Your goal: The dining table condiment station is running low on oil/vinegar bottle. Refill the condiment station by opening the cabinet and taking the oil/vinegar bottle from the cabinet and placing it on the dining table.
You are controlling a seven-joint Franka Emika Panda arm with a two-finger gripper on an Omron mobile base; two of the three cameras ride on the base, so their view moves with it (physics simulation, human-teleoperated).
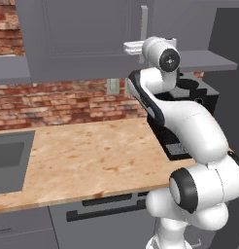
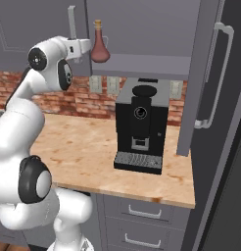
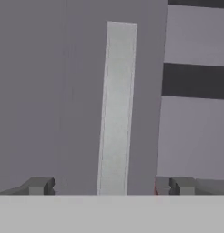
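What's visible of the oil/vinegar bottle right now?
The oil/vinegar bottle is a small reddish-brown flask, glassy-looking, with a round bulbous body, thin neck and tan cork stopper in place. It stands upright on the bottom shelf of the cabinet, whose right door hangs open. The gripper is level with it, just to its left in the right base view; contact cannot be judged.

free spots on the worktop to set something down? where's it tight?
Free: the worktop between the sink and the coffee machine, from brick wall to front edge. A smaller strip lies right of the machine. Tight: up at the cabinet, where the gripper, handle and oil/vinegar bottle bunch together.
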